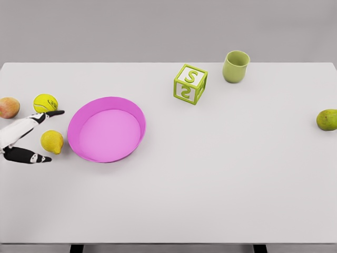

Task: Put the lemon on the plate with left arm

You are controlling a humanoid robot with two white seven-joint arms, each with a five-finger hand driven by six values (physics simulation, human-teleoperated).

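Lemon (pixel 52 141) resting on the white bench (pixel 210 184), just left of the pink plate (pixel 107 129) and not on it. Left hand (pixel 26 138) reaching in from the left edge, fingers (pixel 52 113) spread wide on either side of the lemon, gripping nothing. Tennis ball (pixel 45 103) just behind the hand, peach (pixel 8 107) further left. Letter block (pixel 190 84) and green cup (pixel 235 66) toward the far side, a green fruit (pixel 327 119) at the right edge.
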